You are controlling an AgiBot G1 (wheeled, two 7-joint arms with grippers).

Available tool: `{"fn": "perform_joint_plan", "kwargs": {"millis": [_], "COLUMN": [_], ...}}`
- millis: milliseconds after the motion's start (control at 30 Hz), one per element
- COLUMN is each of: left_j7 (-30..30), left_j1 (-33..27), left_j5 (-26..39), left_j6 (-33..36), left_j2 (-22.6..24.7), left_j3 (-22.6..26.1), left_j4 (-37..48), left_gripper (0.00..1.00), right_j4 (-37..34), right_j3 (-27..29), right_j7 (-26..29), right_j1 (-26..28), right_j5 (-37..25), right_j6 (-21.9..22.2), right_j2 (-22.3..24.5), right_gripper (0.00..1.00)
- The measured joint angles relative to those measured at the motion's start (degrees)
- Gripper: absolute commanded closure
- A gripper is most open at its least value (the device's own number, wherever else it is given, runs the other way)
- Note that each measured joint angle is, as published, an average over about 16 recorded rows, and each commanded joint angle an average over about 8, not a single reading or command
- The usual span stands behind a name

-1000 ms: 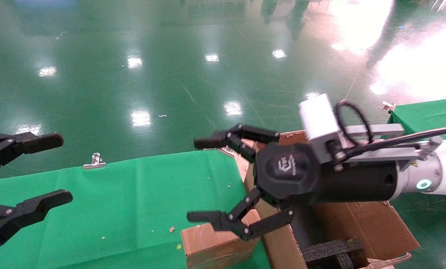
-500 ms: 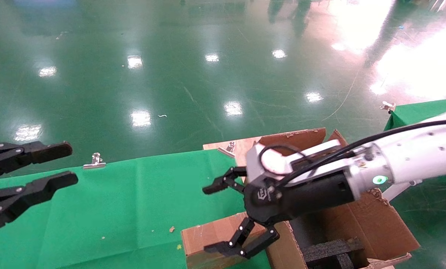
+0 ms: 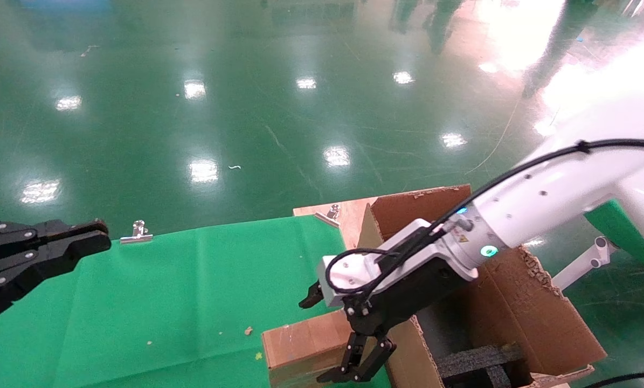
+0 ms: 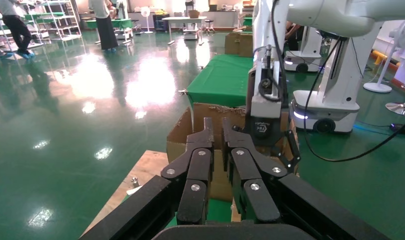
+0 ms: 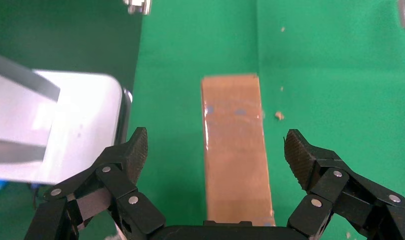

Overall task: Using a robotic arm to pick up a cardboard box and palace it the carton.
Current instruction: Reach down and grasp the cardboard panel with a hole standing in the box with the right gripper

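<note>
Hovering spread above the cardboard box [image 5: 235, 150], your right gripper [image 5: 215, 155] should pinch its stiff, probably light long sides; left gripper [image 4: 215, 135] sits pressed together.

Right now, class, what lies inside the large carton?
Inside the carton, black foam inserts sit at the near end of its dark interior. The right gripper, fingers open over the cardboard box beside it, and its arm cover the rest, so nothing more can be told.

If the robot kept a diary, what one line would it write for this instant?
phase: pre-grasp | right gripper: open, straddling box, not touching | left gripper: shut, idle at left over cloth | carton: beside box
</note>
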Motion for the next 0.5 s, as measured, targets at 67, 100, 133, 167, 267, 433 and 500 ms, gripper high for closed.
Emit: {"fn": "perform_joint_plan", "kwargs": {"millis": [67,100,133,167,267,433,500], "left_j7": [0.0,0.0,0.0,0.0,0.0,0.0,0.0], "left_j1": [0.0,0.0,0.0,0.0,0.0,0.0,0.0], "left_j5": [0.0,0.0,0.0,0.0,0.0,0.0,0.0], "left_j6": [0.0,0.0,0.0,0.0,0.0,0.0,0.0], "left_j2": [0.0,0.0,0.0,0.0,0.0,0.0,0.0], "left_j3": [0.0,0.0,0.0,0.0,0.0,0.0,0.0], "left_j4": [0.0,0.0,0.0,0.0,0.0,0.0,0.0], "left_gripper": [1.0,1.0,1.0,1.0,1.0,1.0,0.99], "right_j4": [-1.6,-2.4,-3.2,-3.9,-6.1,-9.6,-10.9], "right_j3": [-2.5,-3.7,-4.8,-6.0,-9.2,-13.8,-15.3], "right_j7": [-1.2,-1.9,-2.5,-3.1,-4.8,-7.6,-8.6], "right_j1": [1.5,2.3,3.0,3.7,5.6,8.1,8.8], "right_j5": [-0.5,-0.7,-0.9,-1.1,-1.6,-1.8,-1.8], "right_j6": [0.0,0.0,0.0,0.1,0.1,0.3,0.3], "right_j2": [-1.2,-1.9,-2.5,-3.1,-5.0,-7.9,-8.9], "right_gripper": [0.0,0.0,0.0,0.0,0.0,0.0,0.0]}}
